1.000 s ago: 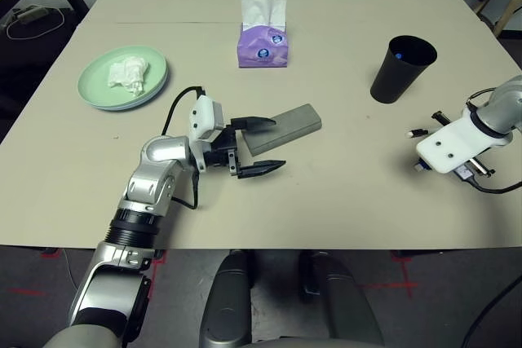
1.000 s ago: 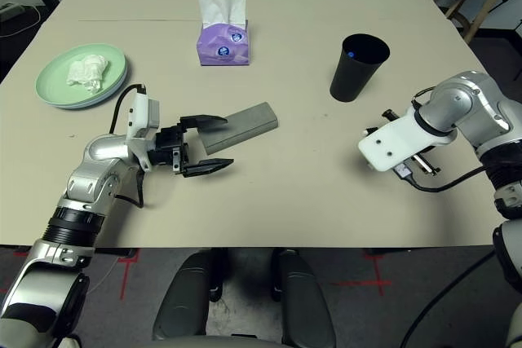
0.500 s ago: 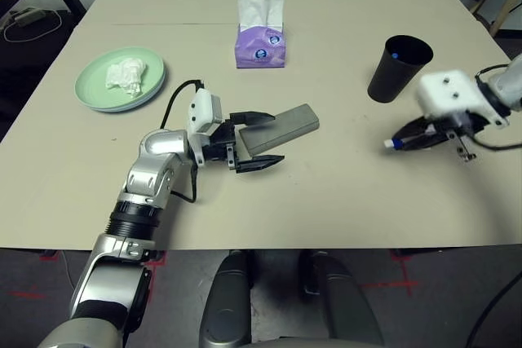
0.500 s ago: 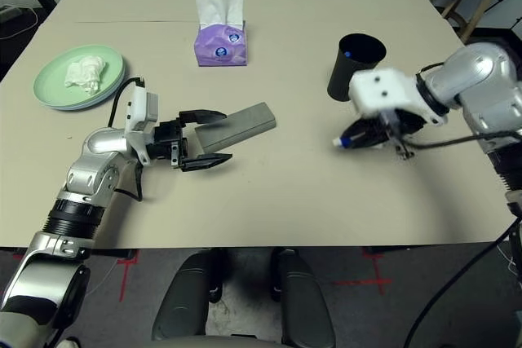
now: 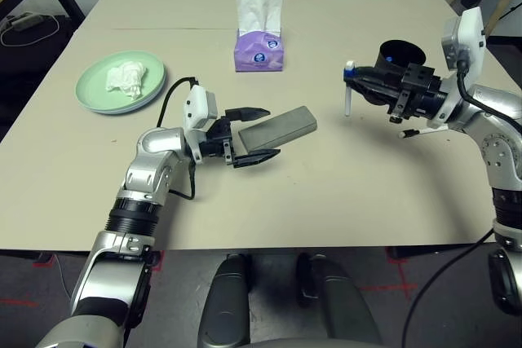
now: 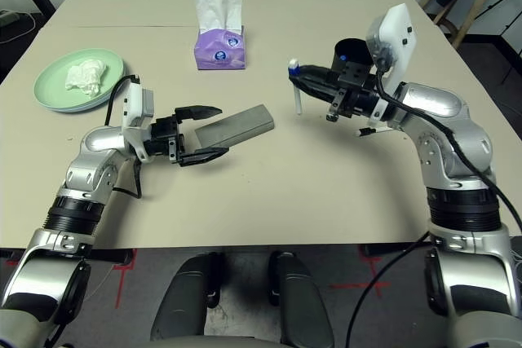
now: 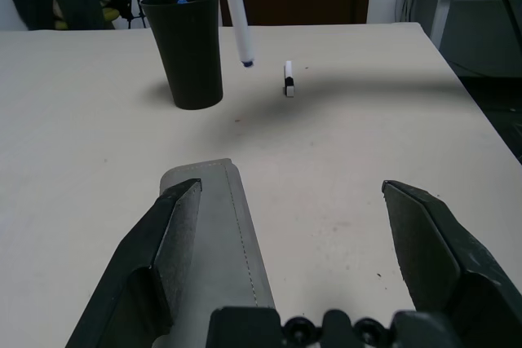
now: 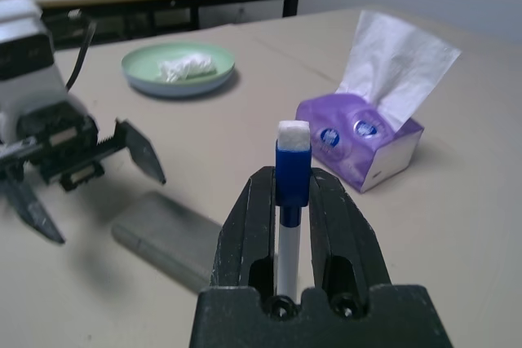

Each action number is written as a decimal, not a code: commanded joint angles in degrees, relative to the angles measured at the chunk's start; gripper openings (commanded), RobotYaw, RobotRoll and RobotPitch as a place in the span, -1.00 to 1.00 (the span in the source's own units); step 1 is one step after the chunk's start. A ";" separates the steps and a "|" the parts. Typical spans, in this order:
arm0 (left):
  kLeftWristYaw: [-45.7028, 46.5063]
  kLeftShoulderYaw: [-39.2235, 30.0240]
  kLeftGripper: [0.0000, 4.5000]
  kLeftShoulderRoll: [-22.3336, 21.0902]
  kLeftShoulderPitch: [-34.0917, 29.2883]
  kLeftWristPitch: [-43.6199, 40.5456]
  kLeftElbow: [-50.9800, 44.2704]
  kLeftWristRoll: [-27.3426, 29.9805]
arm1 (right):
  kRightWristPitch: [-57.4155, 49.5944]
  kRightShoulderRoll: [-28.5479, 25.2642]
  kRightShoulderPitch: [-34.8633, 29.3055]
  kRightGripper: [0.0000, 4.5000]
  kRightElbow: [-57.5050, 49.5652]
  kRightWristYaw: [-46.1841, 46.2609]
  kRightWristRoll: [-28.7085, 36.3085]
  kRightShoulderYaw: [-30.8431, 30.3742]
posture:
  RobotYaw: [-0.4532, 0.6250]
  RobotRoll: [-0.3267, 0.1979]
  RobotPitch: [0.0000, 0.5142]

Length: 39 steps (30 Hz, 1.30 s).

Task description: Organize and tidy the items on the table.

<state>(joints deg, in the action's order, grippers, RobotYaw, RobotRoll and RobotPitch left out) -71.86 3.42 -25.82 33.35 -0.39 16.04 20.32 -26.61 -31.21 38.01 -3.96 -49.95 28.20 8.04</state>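
Right now my right gripper [image 6: 303, 81] is clamped on the pen [image 6: 296, 85], hanging upright at upper centre, with the black cup [image 6: 349, 53] just behind to the right, while my left gripper [image 6: 200, 132] gapes around the case [image 6: 236, 125].

Even overhead light fell on the bench [image 5: 342, 201], casting soft shadows; the right wrist view's background looked slightly blurred.

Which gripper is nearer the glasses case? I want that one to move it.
Left. The left gripper stands open around the end of the glasses case; the right gripper holds the pen up near the black cup.
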 commanded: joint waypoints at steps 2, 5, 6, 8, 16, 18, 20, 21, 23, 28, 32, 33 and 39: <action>-0.04 0.25 1.00 -0.29 0.17 0.52 0.08 -0.50 | -0.81 1.00 4.25 -0.81 2.55 4.71 2.58 4.08 | -0.09 0.25 -0.54; 0.01 0.25 1.00 -0.17 0.55 0.77 0.51 -0.66 | 0.23 1.80 7.40 -0.81 6.34 10.80 1.18 6.13 | -0.09 0.25 -0.55; 0.06 0.25 1.00 -0.14 0.60 0.76 0.52 -0.67 | 1.03 1.93 8.12 -0.81 7.58 12.40 0.48 6.55 | -0.09 0.25 -0.54; 0.13 0.26 1.00 -0.16 0.40 0.73 0.24 -0.63 | 2.22 2.53 9.48 -0.81 9.76 16.35 -0.61 7.55 | -0.09 0.25 -0.54; 0.24 0.14 1.00 -0.35 0.37 0.63 0.26 -0.50 | 4.15 3.88 12.55 -0.81 14.47 26.53 -5.56 6.74 | -0.10 0.25 -0.50; 0.36 0.13 1.00 -0.30 0.40 0.54 0.26 -0.50 | 6.06 4.65 13.57 -0.81 16.19 28.69 -7.54 6.23 | -0.10 0.25 -0.50; 0.49 0.06 1.00 -0.20 0.57 0.47 0.40 -0.46 | 6.65 5.11 14.48 -0.81 17.64 31.31 -9.55 5.83 | -0.09 0.25 -0.49; 0.58 -0.07 1.00 -0.19 0.79 0.43 0.51 -0.38 | 6.51 5.23 14.85 -0.81 18.14 32.72 -10.52 5.68 | -0.09 0.25 -0.49; 0.69 -0.56 1.00 -0.24 1.42 0.37 0.88 -0.05 | 5.91 5.67 15.53 -0.81 18.64 34.87 -11.22 5.97 | -0.09 0.25 -0.47; 2.89 -3.15 1.00 -0.43 4.74 -0.14 3.30 0.63 | 4.26 5.97 15.38 -0.81 17.35 36.49 -11.15 5.96 | -0.11 0.25 -0.45; 4.11 -4.83 1.00 -0.46 7.45 -0.23 6.05 0.57 | 3.14 6.09 14.32 -0.81 16.00 37.01 -11.22 5.81 | -0.10 0.25 -0.44; 4.05 -4.92 1.00 -0.46 7.54 -0.27 6.20 0.52 | 2.85 6.09 14.11 -0.81 15.76 37.22 -11.30 5.82 | -0.10 0.25 -0.44; 4.50 -5.11 1.00 -0.53 6.84 -0.57 6.03 0.25 | 1.56 6.11 13.26 -0.81 15.24 38.60 -11.68 6.31 | -0.10 0.25 -0.42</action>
<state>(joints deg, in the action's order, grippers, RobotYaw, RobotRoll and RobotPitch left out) -67.69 -1.49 -26.03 40.85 -0.57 21.54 20.55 -24.18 -25.07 52.26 12.31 -11.99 16.77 13.92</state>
